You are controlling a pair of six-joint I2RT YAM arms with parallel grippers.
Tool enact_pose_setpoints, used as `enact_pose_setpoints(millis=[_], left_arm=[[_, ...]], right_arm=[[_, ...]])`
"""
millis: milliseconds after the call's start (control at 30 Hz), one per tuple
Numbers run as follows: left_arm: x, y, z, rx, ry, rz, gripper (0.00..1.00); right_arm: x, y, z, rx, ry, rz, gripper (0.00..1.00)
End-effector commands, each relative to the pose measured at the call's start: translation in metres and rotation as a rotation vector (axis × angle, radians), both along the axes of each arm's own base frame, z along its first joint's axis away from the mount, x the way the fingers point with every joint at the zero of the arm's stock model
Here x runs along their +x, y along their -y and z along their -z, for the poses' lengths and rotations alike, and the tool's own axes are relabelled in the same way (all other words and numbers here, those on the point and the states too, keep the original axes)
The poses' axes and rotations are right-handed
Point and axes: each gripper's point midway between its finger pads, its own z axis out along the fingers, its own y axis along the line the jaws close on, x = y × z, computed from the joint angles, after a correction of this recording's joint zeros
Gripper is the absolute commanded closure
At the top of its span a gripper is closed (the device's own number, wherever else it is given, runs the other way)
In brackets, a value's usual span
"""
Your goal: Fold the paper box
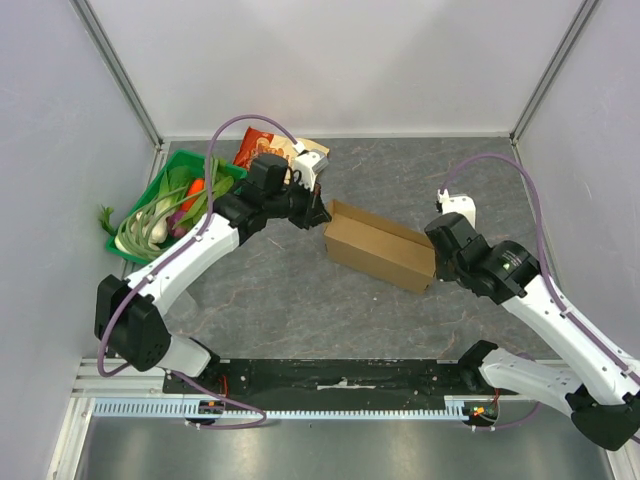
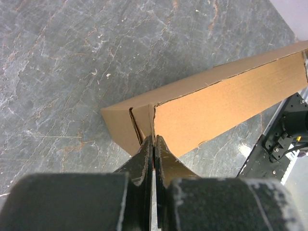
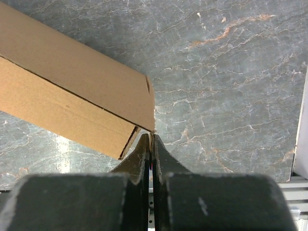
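one paper box [image 1: 380, 247], long axis far-left to near-right

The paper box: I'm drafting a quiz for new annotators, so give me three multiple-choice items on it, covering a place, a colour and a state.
1. Where is the paper box? A far left corner; B mid-table, between the left arm and right arm; C near edge.
2. Its colour? A white; B plain brown; C red.
3. The jaws at its ends are: A wide open; B shut; C out of view.
Key: B, the top view shows it lying between the arms; B, bare unprinted cardboard; B, both wrist views show them closed.
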Motion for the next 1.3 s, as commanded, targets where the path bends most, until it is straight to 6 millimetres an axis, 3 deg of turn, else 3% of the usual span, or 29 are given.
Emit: enact_pose_setpoints(millis=[0, 600, 1000, 1267], left_arm=[[-0.007, 0.013, -0.003, -0.019, -0.016, 0.024, 0.97], [-0.007, 0.0, 0.037, 0.039, -0.048, -0.057, 0.98], [0.008, -0.016, 0.03, 0.133, 0.038, -0.104, 0.98], [0.011, -0.023, 0.041, 0.178, 0.032, -0.132, 0.98]], right_arm=[[0.008, -0.02, -0.006, 0.084, 0.016, -0.025, 1.0], [0.009, -0.032, -0.004, 0.136, -0.032, -0.04, 1.0], [0.01, -0.024, -0.002, 0.089, -0.053, -0.052, 1.0], [0.011, -0.02, -0.003, 0.07, -0.051, -0.053, 1.0]])
